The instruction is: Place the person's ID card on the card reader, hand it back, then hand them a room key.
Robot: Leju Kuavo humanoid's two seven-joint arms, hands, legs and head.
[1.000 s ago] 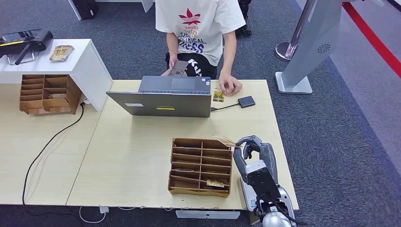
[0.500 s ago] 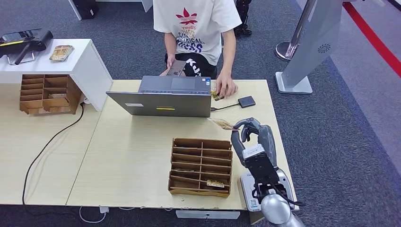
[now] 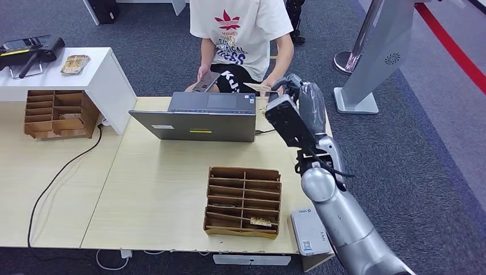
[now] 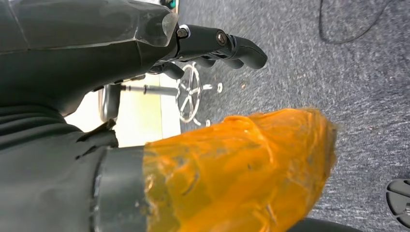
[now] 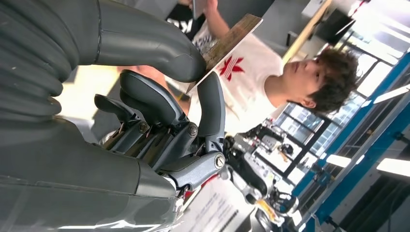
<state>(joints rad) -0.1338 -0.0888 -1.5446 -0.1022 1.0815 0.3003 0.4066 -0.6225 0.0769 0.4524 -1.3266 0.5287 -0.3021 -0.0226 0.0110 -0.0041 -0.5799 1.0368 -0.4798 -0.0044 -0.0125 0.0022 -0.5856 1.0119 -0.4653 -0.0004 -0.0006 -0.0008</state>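
at twelve o'clock from my seat, the right hand (image 3: 295, 106) is raised over the far edge of the desk (image 3: 160, 189), pinching the room key card (image 3: 256, 87) between thumb and a finger. card's long axis runs toward nine o'clock, at the person's hand (image 3: 269, 86) just beside it. my left hand (image 4: 145, 58) hangs low, fingers open, holding nothing. person's shirt (image 3: 240, 23) reads partly "youdi"; the rest i can't read.
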